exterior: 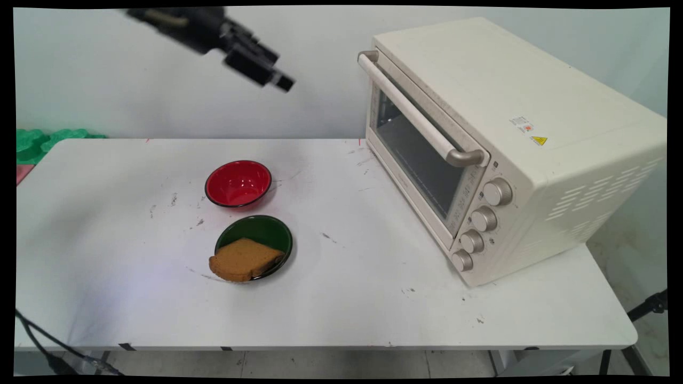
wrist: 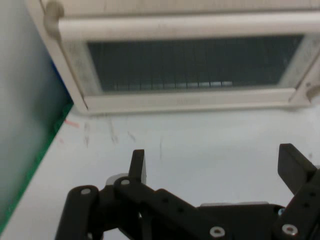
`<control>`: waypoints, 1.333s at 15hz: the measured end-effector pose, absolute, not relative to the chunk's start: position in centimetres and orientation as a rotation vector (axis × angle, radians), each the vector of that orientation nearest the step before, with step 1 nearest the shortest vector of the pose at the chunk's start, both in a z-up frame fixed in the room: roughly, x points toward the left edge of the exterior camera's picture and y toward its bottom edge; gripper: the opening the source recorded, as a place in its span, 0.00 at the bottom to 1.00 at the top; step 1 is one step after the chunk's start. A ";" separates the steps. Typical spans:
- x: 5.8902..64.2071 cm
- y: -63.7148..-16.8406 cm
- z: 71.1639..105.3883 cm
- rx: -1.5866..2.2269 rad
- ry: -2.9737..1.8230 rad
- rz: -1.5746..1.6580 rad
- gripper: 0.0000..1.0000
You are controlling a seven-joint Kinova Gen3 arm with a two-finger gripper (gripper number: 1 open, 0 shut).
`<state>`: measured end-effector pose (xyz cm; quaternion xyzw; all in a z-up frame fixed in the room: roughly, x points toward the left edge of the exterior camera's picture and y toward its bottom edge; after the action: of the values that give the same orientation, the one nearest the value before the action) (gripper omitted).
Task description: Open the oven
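High above table (exterior: pixel 373 298) | tool (wrist: pixel 215 165) spread wide, empty | facing cream oven (exterior: pixel 512 138), door closed

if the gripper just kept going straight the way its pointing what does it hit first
Most likely the toaster oven. The open gripper holds nothing, and the hand view looks over bare table at the oven's glass door and handle. Depth is unclear, so it might touch the table just short of the door.
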<state>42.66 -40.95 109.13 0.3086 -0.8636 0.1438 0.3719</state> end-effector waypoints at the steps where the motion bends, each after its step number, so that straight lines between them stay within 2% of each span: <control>1: 41.5 -41.8 109.6 0.785 -2.216 0.377 1.00; 8: 34.1 -47.1 110.4 0.752 -2.249 0.394 1.00; 9: 33.5 -47.6 110.3 0.749 -2.254 0.394 0.00; 20: 26.1 -53.5 107.9 0.758 -2.310 0.358 0.00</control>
<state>26.13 -53.48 107.92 0.2908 -0.8855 0.1372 0.3354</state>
